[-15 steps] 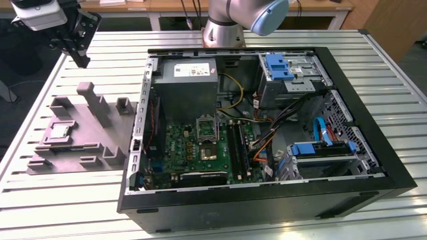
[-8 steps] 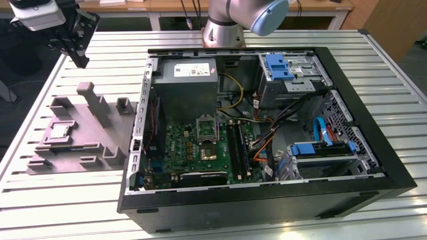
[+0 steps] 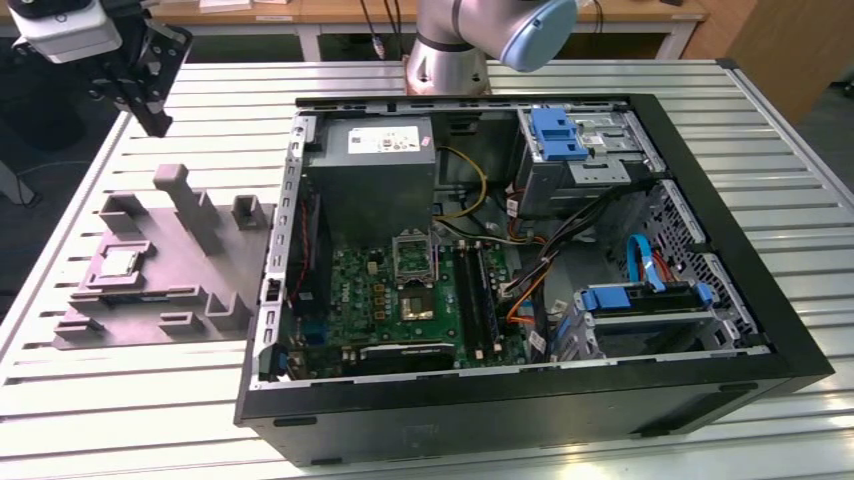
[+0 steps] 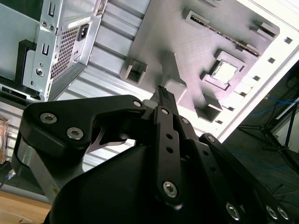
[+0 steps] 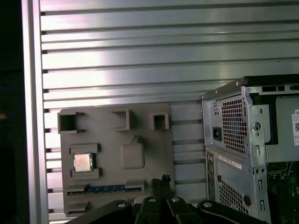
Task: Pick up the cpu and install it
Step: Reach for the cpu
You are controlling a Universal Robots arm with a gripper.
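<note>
Gripper [image 5: 161,182], count one: fingers closed together on nothing, raised clear of the grey fixture plate [image 5: 140,126] and touching neither the plate nor the chip. One cpu [image 5: 82,162] lies flat in a square recess of that plate, well apart from the fingertips. Just beside the plate stands one open computer case [image 5: 233,140]; both rest on the slatted table [image 5: 140,56].

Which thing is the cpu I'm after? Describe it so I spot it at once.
Start at the open computer case; on the exterior view's left of it a grey fixture plate lies on the slatted table. The cpu sits in a square recess there, the only silvery, tan-rimmed square among plain grey blocks.
</note>
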